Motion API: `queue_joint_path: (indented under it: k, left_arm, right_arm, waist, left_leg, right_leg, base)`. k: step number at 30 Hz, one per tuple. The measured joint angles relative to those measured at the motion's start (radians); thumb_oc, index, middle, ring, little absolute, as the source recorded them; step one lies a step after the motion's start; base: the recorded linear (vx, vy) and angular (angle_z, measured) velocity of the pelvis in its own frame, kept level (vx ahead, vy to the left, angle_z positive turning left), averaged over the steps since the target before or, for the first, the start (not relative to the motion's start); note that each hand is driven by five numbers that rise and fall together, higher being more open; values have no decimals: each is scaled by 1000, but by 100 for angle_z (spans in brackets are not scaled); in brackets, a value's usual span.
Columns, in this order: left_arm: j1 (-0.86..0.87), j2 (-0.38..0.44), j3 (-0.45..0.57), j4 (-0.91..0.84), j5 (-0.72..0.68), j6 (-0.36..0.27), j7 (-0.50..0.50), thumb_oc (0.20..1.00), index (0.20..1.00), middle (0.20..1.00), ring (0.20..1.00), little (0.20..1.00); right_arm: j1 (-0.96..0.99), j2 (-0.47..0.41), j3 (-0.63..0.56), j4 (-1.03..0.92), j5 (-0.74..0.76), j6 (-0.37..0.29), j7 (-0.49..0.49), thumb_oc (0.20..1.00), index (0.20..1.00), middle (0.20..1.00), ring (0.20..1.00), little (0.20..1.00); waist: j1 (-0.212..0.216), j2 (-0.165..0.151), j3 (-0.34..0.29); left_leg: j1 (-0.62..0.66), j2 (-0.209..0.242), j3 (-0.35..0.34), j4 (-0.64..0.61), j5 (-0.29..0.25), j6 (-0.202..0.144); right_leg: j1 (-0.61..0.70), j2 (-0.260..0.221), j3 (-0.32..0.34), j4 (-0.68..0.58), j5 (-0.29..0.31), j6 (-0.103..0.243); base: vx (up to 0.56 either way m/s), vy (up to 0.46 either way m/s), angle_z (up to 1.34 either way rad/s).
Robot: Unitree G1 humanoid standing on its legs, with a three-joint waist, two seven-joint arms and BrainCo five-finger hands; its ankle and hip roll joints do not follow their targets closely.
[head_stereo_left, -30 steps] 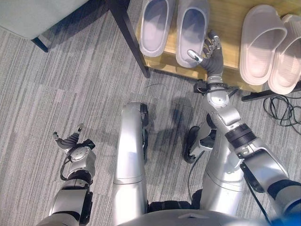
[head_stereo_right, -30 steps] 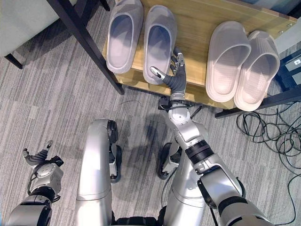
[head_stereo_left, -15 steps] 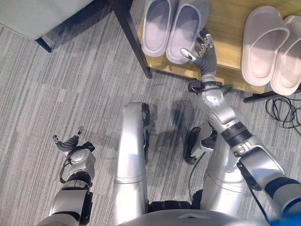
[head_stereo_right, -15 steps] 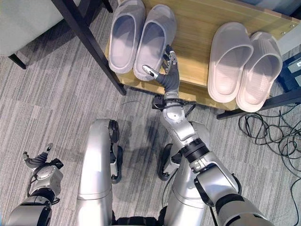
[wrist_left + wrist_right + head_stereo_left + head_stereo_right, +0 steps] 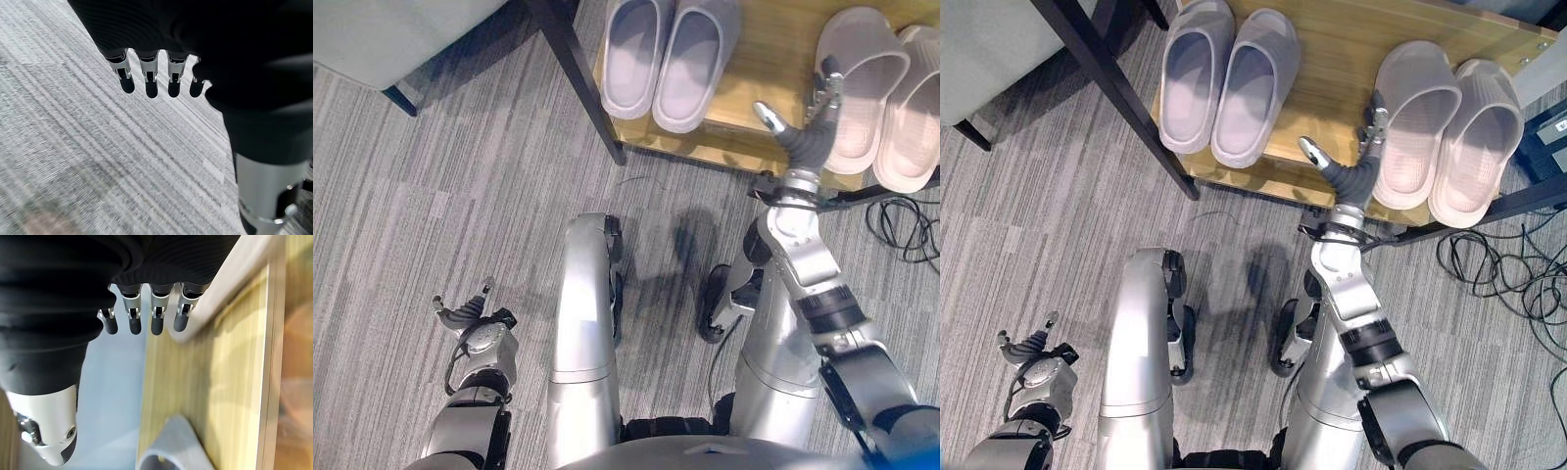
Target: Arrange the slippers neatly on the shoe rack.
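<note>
Our right hand (image 5: 1363, 157) is up at the wooden shoe rack (image 5: 1332, 69), fingers straight and spread wide with the thumb splayed to the left, holding nothing. Its fingertips (image 5: 1378, 116) sit at the left edge of the pale pink slipper (image 5: 1408, 122), touching or just beside it; we can't tell which. That slipper lies against its mate, the right pink slipper (image 5: 1477, 137), both on the right part of the shelf with their near ends at the near edge of the rack. The grey pair, left grey slipper (image 5: 1190, 73) and right grey slipper (image 5: 1255, 83), sits side by side on the left part of the shelf, the right one slightly angled and its near end overhanging the near edge.

Our left hand (image 5: 470, 315) hangs low over the carpet (image 5: 440, 196) at near left, fingers relaxed and empty.

Risks, as we judge them: a sideways push from the straight fingers would shove the pale pink slipper into its mate and could ride it up or skew both. A pull toward us could drag it off the near edge, since both pink slippers already sit at it. The right grey slipper looks the likeliest to drop if the forearm brushes it on any swing to the left.
</note>
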Motion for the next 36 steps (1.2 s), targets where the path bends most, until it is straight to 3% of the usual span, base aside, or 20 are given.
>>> queue_joint_path:
  k: [3, 10, 12, 14, 20, 25, 30, 33, 35, 36]
  left_arm:
    - [12, -12, 13, -4, 9, -3, -6, 1000, 1000, 1000, 1000, 1000]
    - [18, -10, 28, -67, 21, -20, -45, 1000, 1000, 1000, 1000, 1000]
    - [18, -2, 28, -88, 43, -23, -49, 1000, 1000, 1000, 1000, 1000]
    - [23, 5, 61, -100, 55, -42, -51, 1000, 1000, 1000, 1000, 1000]
    - [37, 6, 60, -116, 54, -49, -65, 1000, 1000, 1000, 1000, 1000]
    - [85, 9, 64, -217, 55, -74, -74, 1000, 1000, 1000, 1000, 1000]
    - [103, 15, 58, -223, 55, -82, -75, 1000, 1000, 1000, 1000, 1000]
    - [132, 34, 60, -219, 54, -84, -75, 1000, 1000, 1000, 1000, 1000]
    - [134, 47, 55, -227, 54, -84, -78, 1000, 1000, 1000, 1000, 1000]
    - [135, 49, 55, -227, 54, -84, -78, 1000, 1000, 1000, 1000, 1000]
  right_arm:
    - [115, -62, -47, -161, -71, -21, 23, 1000, 1000, 1000, 1000, 1000]
    - [316, -124, -152, -253, -151, -60, 90, 1000, 1000, 1000, 1000, 1000]
    - [348, -176, -176, -306, -196, -72, 96, 1000, 1000, 1000, 1000, 1000]
    - [388, -241, -273, -344, -262, -105, 89, 1000, 1000, 1000, 1000, 1000]
    - [544, -221, -310, -307, -271, -112, 85, 1000, 1000, 1000, 1000, 1000]
    - [646, -185, -343, -184, -295, -113, 85, 1000, 1000, 1000, 1000, 1000]
    - [657, -144, -357, 105, -249, -105, 68, 1000, 1000, 1000, 1000, 1000]
    - [627, -119, -359, 338, -170, -71, 29, 1000, 1000, 1000, 1000, 1000]
    - [532, -108, -303, 644, -89, -43, 17, 1000, 1000, 1000, 1000, 1000]
    - [509, -90, -295, 676, -54, -35, 17, 1000, 1000, 1000, 1000, 1000]
  waist:
    - [-17, -1, 0]
    - [-67, -13, 4]
    - [-72, -19, 6]
    - [-83, -31, 8]
    - [-97, -41, 8]
    - [-107, -46, 7]
    - [-107, -50, 7]
    - [-105, -53, 8]
    - [-83, -59, 7]
    - [-77, -59, 7]
  left_leg:
    - [-3, -6, -7, 19, -4, -5]
    - [-10, 5, -15, 52, -20, -6]
    - [-9, 9, -15, 52, -21, -8]
    - [-12, 9, -15, 53, -22, -7]
    - [-11, 10, -15, 53, -24, -7]
    - [-9, 10, -13, 52, -24, -8]
    - [-9, 10, -13, 53, -24, -8]
    - [-8, 10, -13, 53, -26, -6]
    - [0, 10, -9, 36, -26, -6]
    - [2, 10, -5, 15, -26, -6]
  right_leg:
    - [1, 2, -2, 12, -1, 4]
    - [-6, 9, -1, 28, 1, 17]
    - [-8, 13, -2, 28, 1, 18]
    - [-10, 18, -2, 28, 1, 18]
    - [-12, 23, -1, 28, 3, 21]
    - [-15, 31, 0, 28, 3, 22]
    - [-16, 36, 0, 28, 3, 21]
    - [-16, 38, 1, 28, 4, 22]
    - [-9, 37, 1, 11, 7, 20]
    - [-8, 37, 0, -11, 15, 20]
  base:
    - [-10, 22, -2]
    - [-19, 13, -5]
    - [-14, -7, -2]
    - [-22, -11, -4]
    - [-41, -14, -2]
    - [-47, 1, -1]
    - [-31, 2, 0]
    - [-59, 37, -2]
    - [-89, 56, -4]
    - [-167, 78, -13]
